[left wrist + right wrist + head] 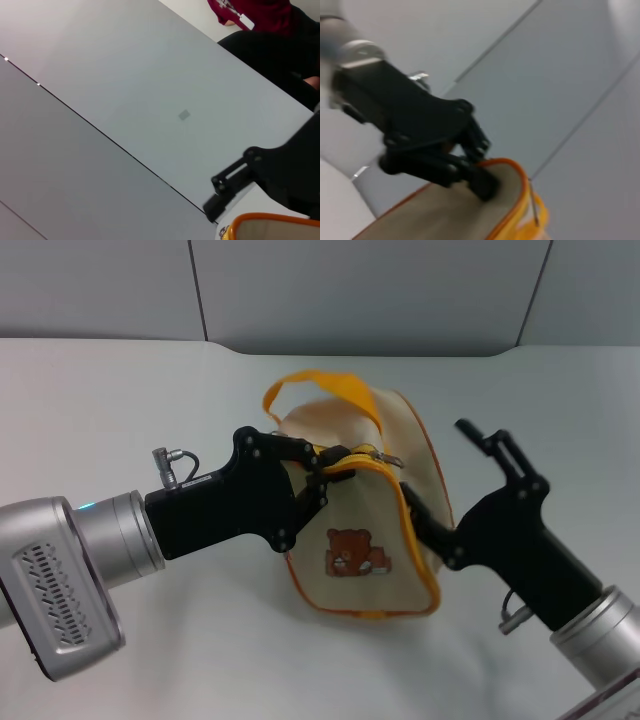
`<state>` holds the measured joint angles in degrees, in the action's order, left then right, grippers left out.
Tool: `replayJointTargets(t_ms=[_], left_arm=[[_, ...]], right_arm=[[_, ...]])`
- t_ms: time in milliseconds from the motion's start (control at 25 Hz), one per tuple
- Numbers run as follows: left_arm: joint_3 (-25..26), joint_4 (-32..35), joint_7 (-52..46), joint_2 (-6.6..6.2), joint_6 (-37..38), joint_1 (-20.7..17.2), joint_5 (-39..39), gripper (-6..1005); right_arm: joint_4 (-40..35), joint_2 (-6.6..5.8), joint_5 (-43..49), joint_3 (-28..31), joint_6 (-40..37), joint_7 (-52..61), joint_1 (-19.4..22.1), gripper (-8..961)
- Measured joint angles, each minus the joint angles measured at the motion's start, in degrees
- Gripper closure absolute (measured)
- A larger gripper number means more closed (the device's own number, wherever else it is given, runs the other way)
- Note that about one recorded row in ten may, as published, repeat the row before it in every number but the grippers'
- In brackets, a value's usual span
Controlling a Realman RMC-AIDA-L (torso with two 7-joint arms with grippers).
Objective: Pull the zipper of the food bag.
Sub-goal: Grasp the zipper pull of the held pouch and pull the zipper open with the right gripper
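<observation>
Zipper [352, 462] atop the food bag [370, 530], mid-counter: you are pinching the bag's top edge beside it with the left gripper [322, 478], while the right gripper [455, 485], fingers apart, is moving in toward the pull tab.

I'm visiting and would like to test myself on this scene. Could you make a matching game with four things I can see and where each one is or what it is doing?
Things:
1. left gripper
2. right gripper
3. zipper pull tab
4. bear picture

States:
A. hangs free at the food bag's top edge
B. shut on the orange-yellow band at the bag's top
C. printed low on the bag's front face
D. open, one finger near the bag's side

Pairs: 1-B, 2-D, 3-A, 4-C
</observation>
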<state>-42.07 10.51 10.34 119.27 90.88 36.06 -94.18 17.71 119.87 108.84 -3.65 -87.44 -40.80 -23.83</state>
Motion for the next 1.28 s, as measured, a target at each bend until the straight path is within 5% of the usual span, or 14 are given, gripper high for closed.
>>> replayJointTargets(t_ms=[520, 960, 1280], left_arm=[[-0.3, -0.8, -0.2, 0.00, -0.3, 0.5, 0.1, 927], [-0.3, -0.8, -0.4, -0.01, 0.0, 0.6, -0.1, 930], [-0.5, -0.8, -0.4, 0.00, 0.0, 0.7, -0.2, 930]], right_arm=[[2.0, 0.01, 1.9, 0.2, -2.8, -0.3, -0.3, 145], [3.0, 0.01, 3.6, 0.3, -1.1, -1.0, -0.7, 543], [3.3, 0.01, 3.7, 0.4, -1.0, -1.0, -1.1, 740]])
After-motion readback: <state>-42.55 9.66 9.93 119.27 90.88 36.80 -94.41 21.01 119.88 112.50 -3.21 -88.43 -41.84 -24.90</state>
